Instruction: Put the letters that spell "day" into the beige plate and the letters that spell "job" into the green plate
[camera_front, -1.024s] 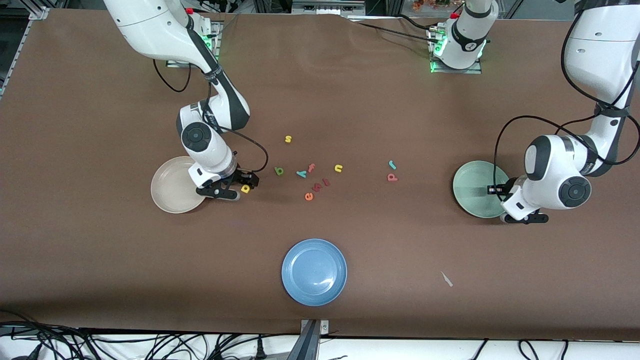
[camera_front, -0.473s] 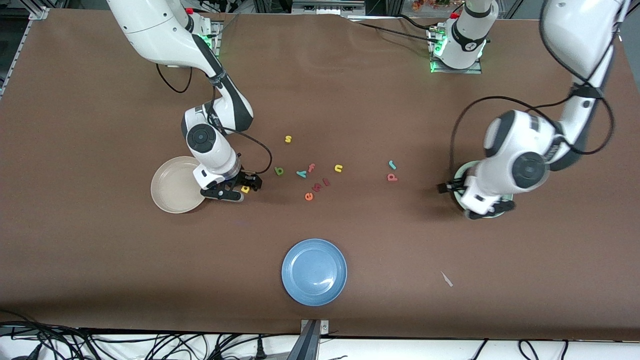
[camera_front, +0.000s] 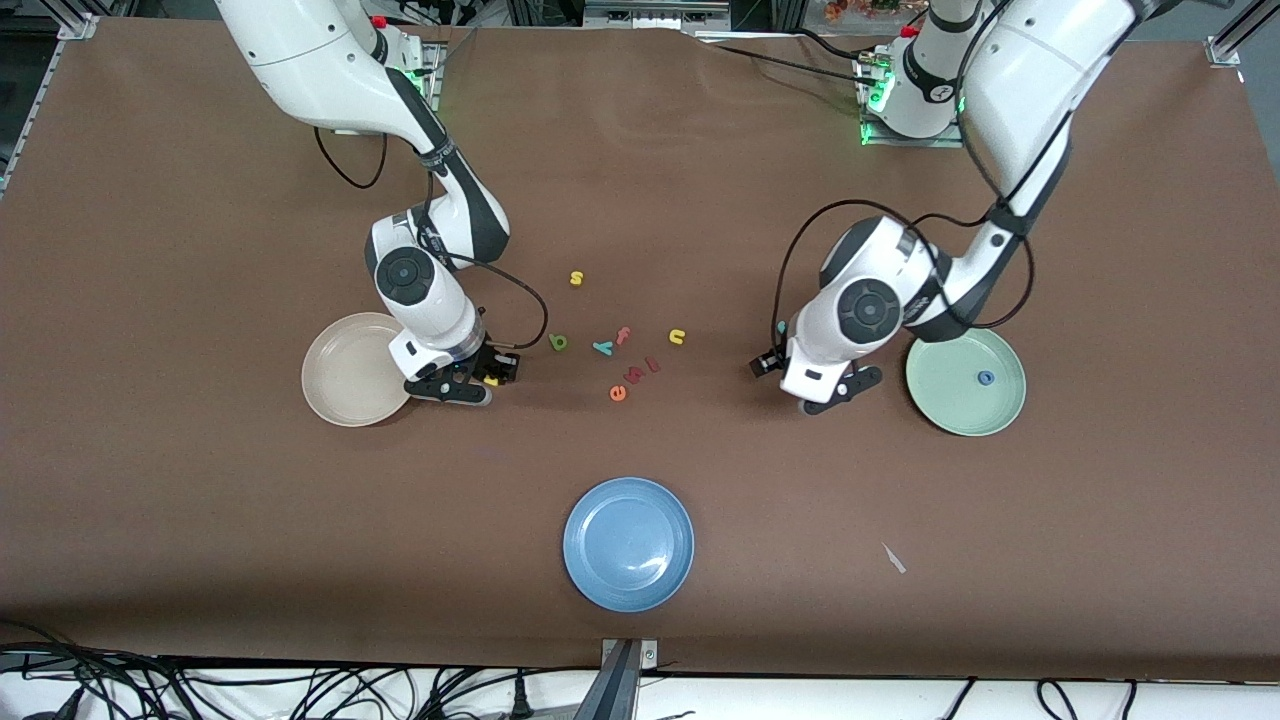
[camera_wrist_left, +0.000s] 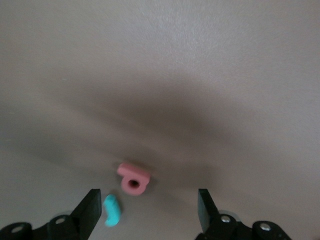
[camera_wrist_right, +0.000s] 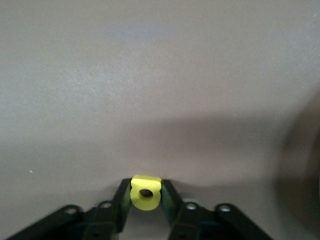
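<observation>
R gripper (camera_wrist_right: 146, 196) is pinched tight on the yellow "d" (camera_wrist_right: 145, 192), fingers pressed to both its sides, low at the table just beside the beige plate (camera_front: 335, 375) toward the table's middle; plate is bare inside. L gripper (camera_wrist_left: 147, 210) is spread wide, holding nothing, over the salmon "b" (camera_wrist_left: 134, 179) and teal "j" (camera_wrist_left: 112, 210): the "b" sits between the fingers (camera_wrist_left: 91, 210) w/o touching, the "j" close to one finger; in the front view the wrist hides both letters, only a sliver of teal showing. Green plate (camera_front: 950, 410) lies just beside the L gripper, toward the left arm's end, w/ the blue "o" (camera_front: 986, 378) in it near the centre. Between the two grippers is the loose cluster: dark green "a" (camera_front: 558, 343), teal "y" (camera_front: 602, 348), pink "f" (camera_front: 623, 336), yellow "n" (camera_front: 677, 337), orange "e" (camera_front: 618, 393), plus two small red letters (camera_front: 642, 369) by the "e"; yellow "s" (camera_front: 576, 278) sits farther from the camera. Blue plate (camera_front: 628, 543) lies nearer the camera, well apart from the letters, w/ wide bare brown table (camera_front: 200, 560) round it out to the edges.
</observation>
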